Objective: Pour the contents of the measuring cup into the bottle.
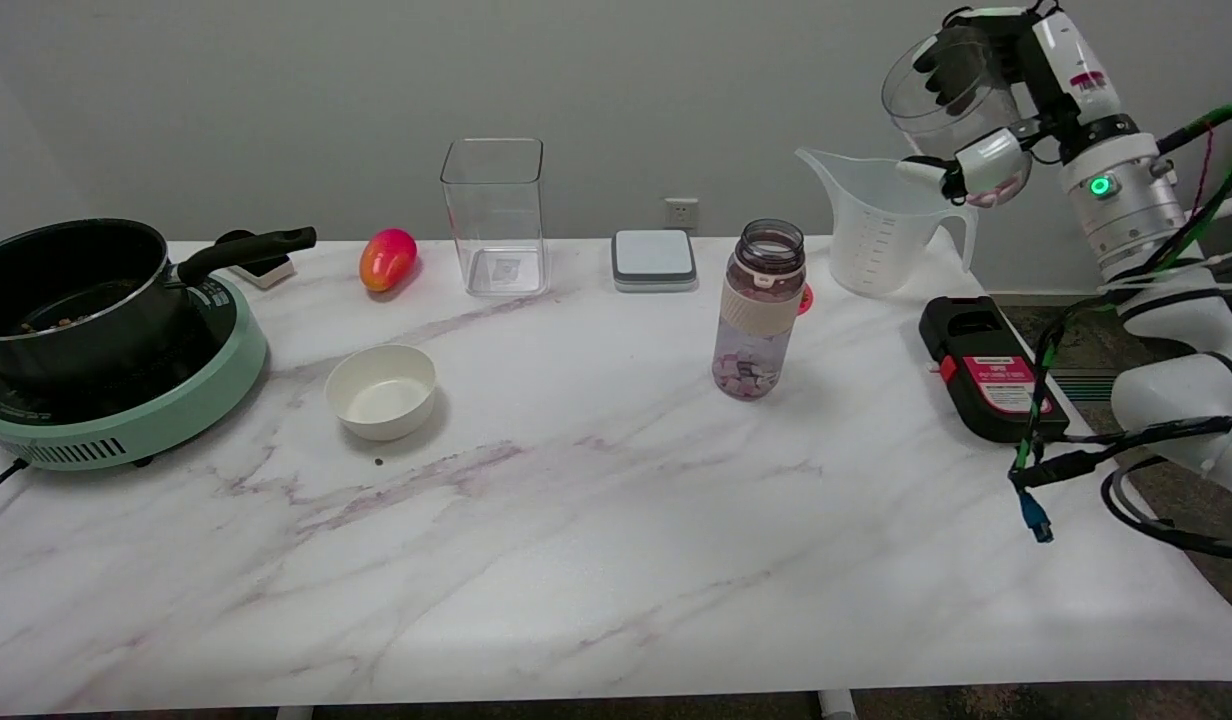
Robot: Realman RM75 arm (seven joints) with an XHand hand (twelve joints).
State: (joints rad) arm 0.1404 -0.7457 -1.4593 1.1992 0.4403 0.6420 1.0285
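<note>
My right hand (981, 150) is raised high at the far right, above the table's back edge. It grips a clear round cup (944, 100), which is tilted; dark fingers (944, 62) show through its wall, and something pinkish shows low by the thumb. The clear bottle (761, 310) stands upright mid-table, well to the left of and below the hand. Its mouth is uncapped, a beige band wraps its middle, and pink and purple pieces lie at its bottom. A graduated measuring jug (876, 225) with a spout and handle stands on the table just below the held cup.
A black and red device (986, 370) lies at the right edge. A grey-lidded box (654, 260), a tall clear container (496, 215) and a mango (387, 259) line the back. A white bowl (381, 390) and a pot on a green cooker (106, 330) sit to the left.
</note>
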